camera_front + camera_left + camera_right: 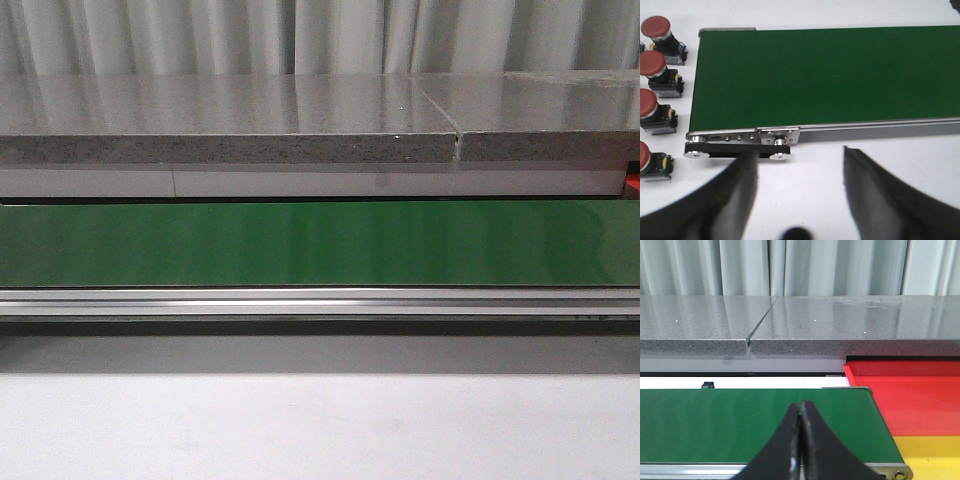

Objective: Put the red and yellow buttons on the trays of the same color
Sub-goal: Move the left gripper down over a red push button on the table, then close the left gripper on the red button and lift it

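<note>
A long grey speckled stone counter (230,125) runs across the back of the room, a seam splitting it into two slabs, with pale pleated curtains (300,35) hanging behind it. In front of it lies the wide green conveyor belt (320,243), flat and bare, edged by a silver aluminium rail (320,300), all set on a white table (320,430).

Past one end of the belt sits a red plastic tray (910,400), and just beside it a yellow plastic tray (935,455), the two touching edge to edge. Neither arm shows in the front view.

At the other end of the belt, off the green surface and on the white table, four red mushroom-head push buttons (655,65) stand in a row on black bases with yellow trim, one only partly in view. No yellow-capped button can be seen.

The left gripper (797,160) hangs over the table beside the belt's roller end, its black fingers (742,175) spread wide apart and holding nothing. The right gripper (800,412) hovers over the belt near the trays, its fingers pressed together with nothing between them.
</note>
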{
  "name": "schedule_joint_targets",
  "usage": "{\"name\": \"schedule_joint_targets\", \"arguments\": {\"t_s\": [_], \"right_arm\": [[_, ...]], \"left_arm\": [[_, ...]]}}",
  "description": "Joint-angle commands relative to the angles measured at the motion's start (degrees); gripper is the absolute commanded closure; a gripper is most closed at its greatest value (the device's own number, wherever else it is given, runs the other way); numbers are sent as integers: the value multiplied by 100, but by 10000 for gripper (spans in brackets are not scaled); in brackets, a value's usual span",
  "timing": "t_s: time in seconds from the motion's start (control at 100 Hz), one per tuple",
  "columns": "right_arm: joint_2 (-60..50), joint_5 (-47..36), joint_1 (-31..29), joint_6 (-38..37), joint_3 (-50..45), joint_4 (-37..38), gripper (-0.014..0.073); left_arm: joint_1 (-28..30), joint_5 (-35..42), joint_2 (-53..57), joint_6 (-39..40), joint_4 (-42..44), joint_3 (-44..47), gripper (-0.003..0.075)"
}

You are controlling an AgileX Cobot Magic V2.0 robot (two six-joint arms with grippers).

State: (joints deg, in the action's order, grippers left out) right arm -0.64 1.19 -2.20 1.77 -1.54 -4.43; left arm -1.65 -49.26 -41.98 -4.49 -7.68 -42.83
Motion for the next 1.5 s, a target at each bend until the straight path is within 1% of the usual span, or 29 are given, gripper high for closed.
{"name": "schedule_joint_targets", "arguments": {"t_s": [0.0,0.04,0.08,0.13,0.24,0.3,0.42,0.48,0.56,0.67,0.8,0.89,0.99,1.13,1.27,1.49], "right_arm": [[-104,-467,7,11,83,55,660],[-104,-467,7,11,83,55,660],[-104,-467,7,11,83,55,660],[-104,-467,7,11,83,55,660],[-104,-467,7,11,83,55,660],[-104,-467,7,11,83,55,660],[-104,-467,7,11,83,55,660],[-104,-467,7,11,83,55,660],[-104,-467,7,11,83,55,660],[-104,-467,7,11,83,55,660],[-104,-467,7,11,83,55,660],[-104,-467,7,11,83,55,660],[-104,-467,7,11,83,55,660],[-104,-467,7,11,83,55,660],[-104,-467,7,11,83,55,660],[-104,-467,7,11,83,55,660]], "left_arm": [[19,227,-61,271,-122,-210,107],[19,227,-73,373,-122,-210,48],[19,227,-83,397,-122,-210,22],[19,225,-93,449,-122,-210,32],[19,321,-93,993,72,-210,59],[19,345,-93,1520,575,-210,59],[30,323,-125,3128,1972,-210,59],[30,323,-224,3675,2560,-210,59],[30,309,-416,4157,2913,-210,59],[30,373,-855,4235,2927,-210,59],[85,618,-1379,4564,3088,-210,59],[366,798,-1693,4603,3063,-210,59],[833,867,-1963,4603,2956,-210,59],[1339,956,-2271,4542,2946,-210,59],[1644,1136,-2631,4542,2933,-210,59],[1932,1422,-3272,4417,2920,-219,59]]}}
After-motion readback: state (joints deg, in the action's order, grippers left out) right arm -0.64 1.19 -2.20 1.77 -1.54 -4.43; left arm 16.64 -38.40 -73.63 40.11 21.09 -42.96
